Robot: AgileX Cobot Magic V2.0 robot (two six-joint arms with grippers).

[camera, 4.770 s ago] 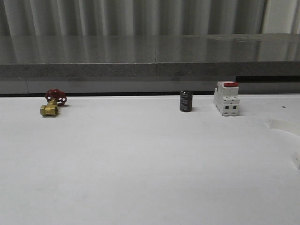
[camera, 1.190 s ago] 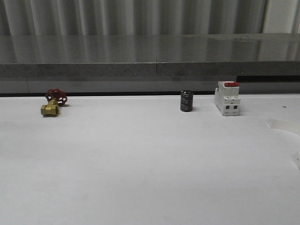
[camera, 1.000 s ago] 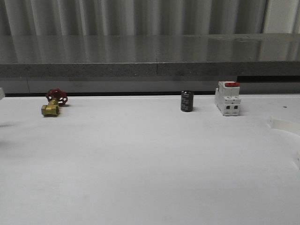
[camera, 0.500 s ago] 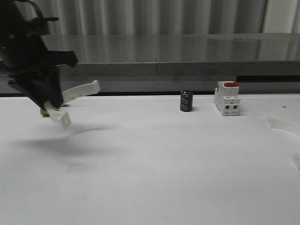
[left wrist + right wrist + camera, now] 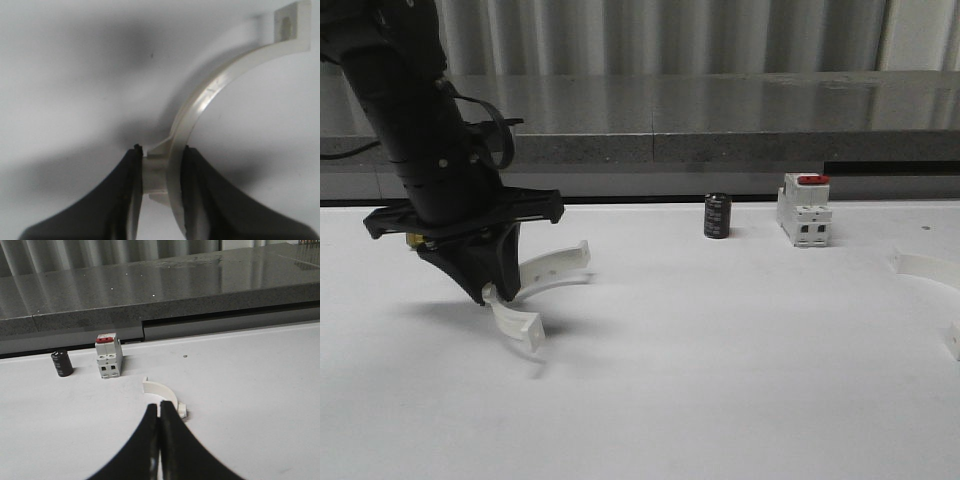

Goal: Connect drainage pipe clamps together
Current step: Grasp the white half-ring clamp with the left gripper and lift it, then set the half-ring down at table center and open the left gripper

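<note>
My left gripper (image 5: 493, 293) is shut on one white half-ring drainage pipe clamp (image 5: 552, 270), pinching its outer lug. It holds the clamp tilted just above the white table (image 5: 700, 360), left of the middle. In the left wrist view the fingers (image 5: 129, 180) squeeze the lug and the clamp (image 5: 220, 85) arcs away to its flat end tab. The other clamp (image 5: 928, 266) lies on the table at the far right edge. In the right wrist view that clamp (image 5: 161, 389) lies just beyond my right gripper (image 5: 159, 409), which is shut with nothing between its fingers.
A black cylinder (image 5: 717, 216) and a white red-topped switch (image 5: 805, 210) stand near the table's back edge, right of the middle. Both show in the right wrist view, the cylinder (image 5: 62, 363) beside the switch (image 5: 109, 356). A grey ledge (image 5: 720, 110) runs behind the table.
The left arm has come in from the left carrying its clamp, moving right and down towards the table. It now hides the brass valve. The clamp at the right has not moved.
</note>
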